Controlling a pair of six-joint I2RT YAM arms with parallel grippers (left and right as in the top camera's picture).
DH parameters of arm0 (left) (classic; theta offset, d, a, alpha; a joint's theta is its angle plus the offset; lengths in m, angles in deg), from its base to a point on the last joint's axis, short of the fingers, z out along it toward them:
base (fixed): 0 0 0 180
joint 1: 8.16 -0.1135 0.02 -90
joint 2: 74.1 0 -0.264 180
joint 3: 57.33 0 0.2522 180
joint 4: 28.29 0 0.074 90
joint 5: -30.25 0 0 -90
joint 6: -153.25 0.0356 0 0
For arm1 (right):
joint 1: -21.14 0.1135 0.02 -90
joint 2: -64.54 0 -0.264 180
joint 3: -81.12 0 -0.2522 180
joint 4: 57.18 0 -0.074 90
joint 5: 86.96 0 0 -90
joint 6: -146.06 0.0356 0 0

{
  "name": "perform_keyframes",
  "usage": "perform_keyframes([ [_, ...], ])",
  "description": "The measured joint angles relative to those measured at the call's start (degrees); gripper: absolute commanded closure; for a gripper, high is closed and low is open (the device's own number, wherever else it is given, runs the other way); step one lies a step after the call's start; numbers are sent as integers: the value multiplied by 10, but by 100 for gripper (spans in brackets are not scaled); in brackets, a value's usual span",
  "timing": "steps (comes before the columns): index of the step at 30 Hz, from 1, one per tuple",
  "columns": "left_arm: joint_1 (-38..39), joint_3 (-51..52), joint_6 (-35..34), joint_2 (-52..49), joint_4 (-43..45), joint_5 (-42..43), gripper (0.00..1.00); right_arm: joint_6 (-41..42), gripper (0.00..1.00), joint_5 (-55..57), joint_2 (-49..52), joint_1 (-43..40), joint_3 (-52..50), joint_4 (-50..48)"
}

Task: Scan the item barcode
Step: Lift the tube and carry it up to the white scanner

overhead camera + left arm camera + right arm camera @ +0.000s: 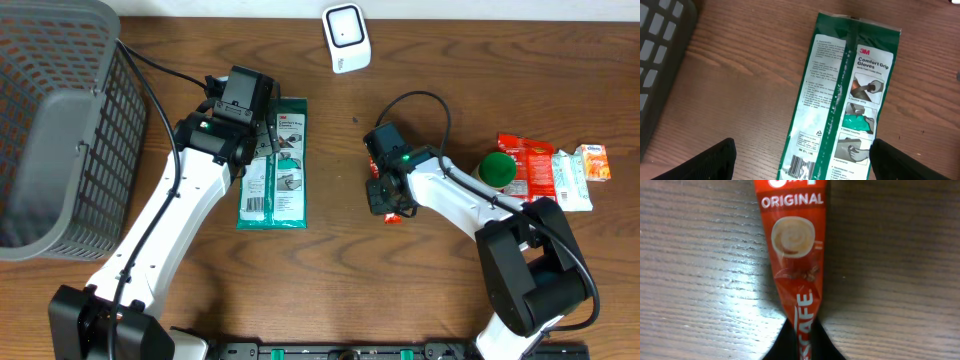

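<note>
A red coffee sachet [795, 240] marked "ORIGINAL" lies on the wooden table, and my right gripper [802, 345] is shut on its near end. In the overhead view the right gripper [390, 200] is at the table's middle, with a bit of the red sachet [397, 214] showing under it. A green and white gloves packet [840, 100] lies flat with its barcode [799, 169] facing up. My left gripper [802, 165] hovers open over it, one finger on each side. From overhead, the left gripper [262, 140] is at the gloves packet [275, 170].
A white scanner [345, 37] stands at the back edge. A grey mesh basket [50, 130] fills the left side. At the right lie a green round item [497, 168], a red packet [535, 165], a white-green box [572, 180] and an orange box [597, 160].
</note>
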Motion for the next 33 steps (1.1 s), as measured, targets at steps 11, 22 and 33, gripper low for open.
perform_keyframes([
  [11,0,0,0,0,0,0,15,-10,99,-5,-63,-1,50,102],
  [22,0,0,0,0,-1,0,15,-14,99,-9,-101,-24,376,346],
  [33,0,0,0,0,0,0,15,-38,99,-47,140,-52,876,546],
])
